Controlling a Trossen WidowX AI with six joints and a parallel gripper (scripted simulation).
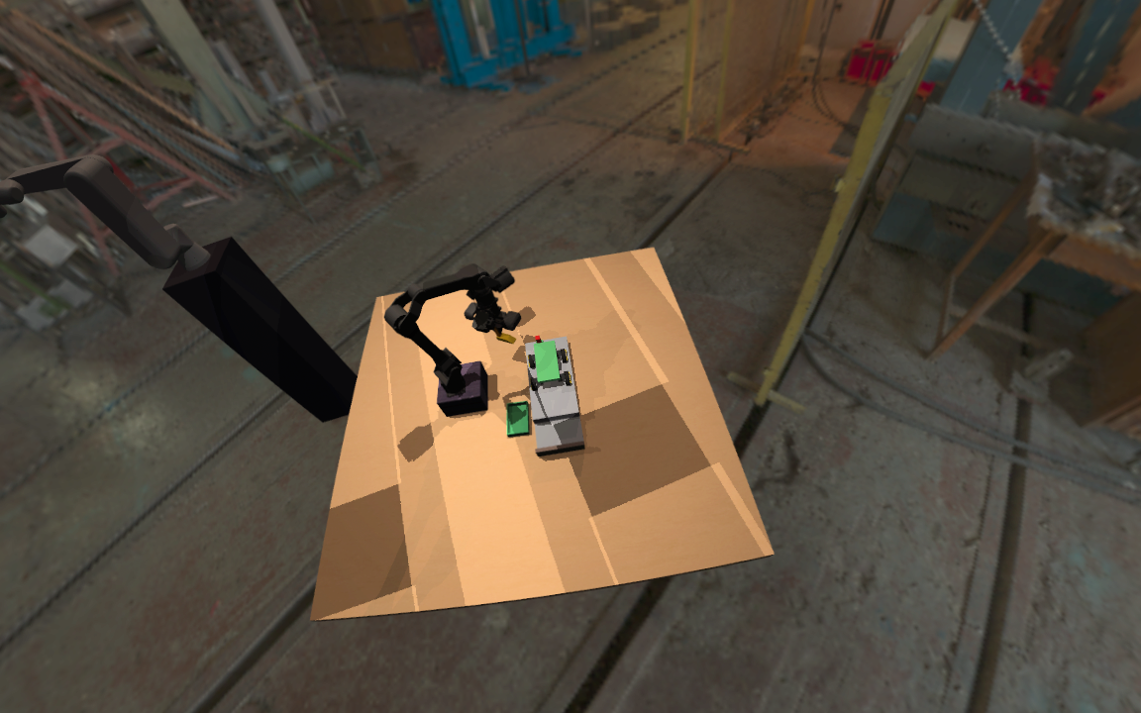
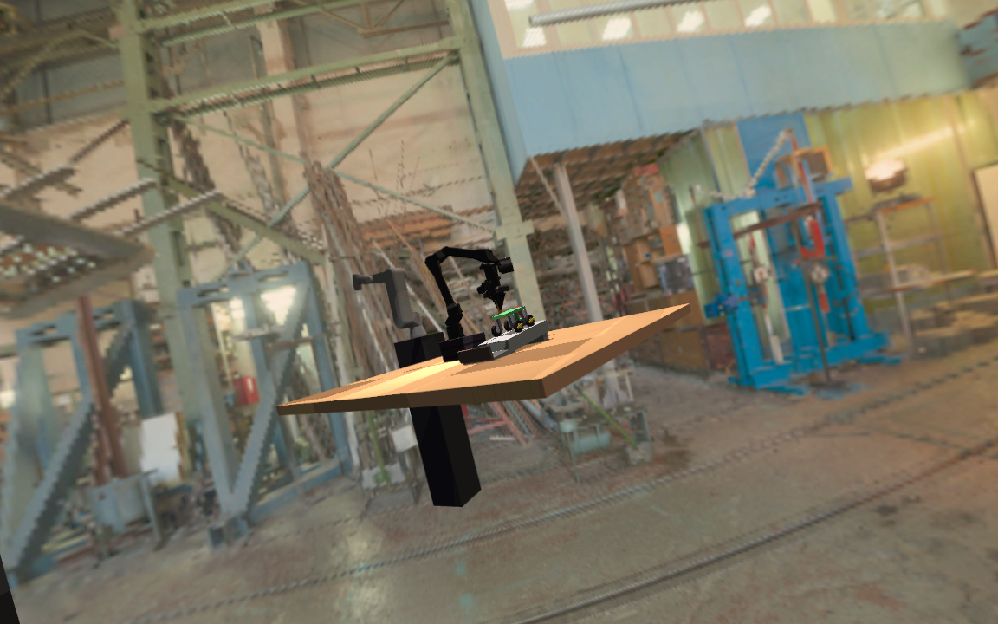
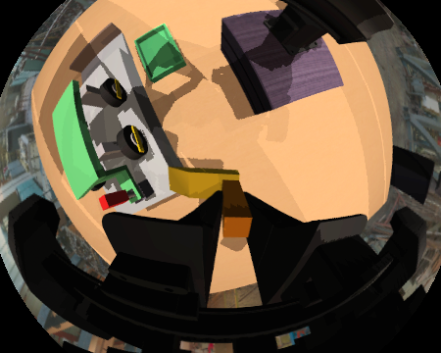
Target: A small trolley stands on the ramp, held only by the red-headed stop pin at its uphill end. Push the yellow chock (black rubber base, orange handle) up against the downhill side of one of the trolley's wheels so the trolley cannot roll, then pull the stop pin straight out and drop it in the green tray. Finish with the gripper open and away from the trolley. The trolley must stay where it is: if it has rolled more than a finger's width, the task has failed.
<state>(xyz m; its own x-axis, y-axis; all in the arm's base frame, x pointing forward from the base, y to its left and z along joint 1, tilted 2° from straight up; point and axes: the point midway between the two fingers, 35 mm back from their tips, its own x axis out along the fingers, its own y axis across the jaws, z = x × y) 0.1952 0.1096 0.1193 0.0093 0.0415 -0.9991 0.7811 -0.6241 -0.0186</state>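
Observation:
My gripper (image 3: 231,196) (image 1: 496,326) (image 2: 499,297) is shut on the orange handle (image 3: 236,222) of the yellow chock (image 3: 200,180) (image 1: 506,337) and holds it off the table. The chock hangs just beside the uphill end of the grey ramp (image 3: 124,58) (image 1: 559,427) (image 2: 499,346). The green-topped trolley (image 3: 72,137) (image 1: 547,361) (image 2: 511,316) stands on the ramp; two of its black wheels (image 3: 133,141) face me in the wrist view. The red-headed stop pin (image 3: 115,200) (image 1: 538,338) sits at the trolley's uphill end. The green tray (image 3: 160,54) (image 1: 517,416) lies on the table beside the ramp's lower part.
The arm's purple base block (image 3: 293,69) (image 1: 463,390) stands on the wooden table (image 1: 485,523) (image 2: 424,384), left of the tray. A tall black post (image 1: 264,332) with a camera arm stands off the table's left edge.

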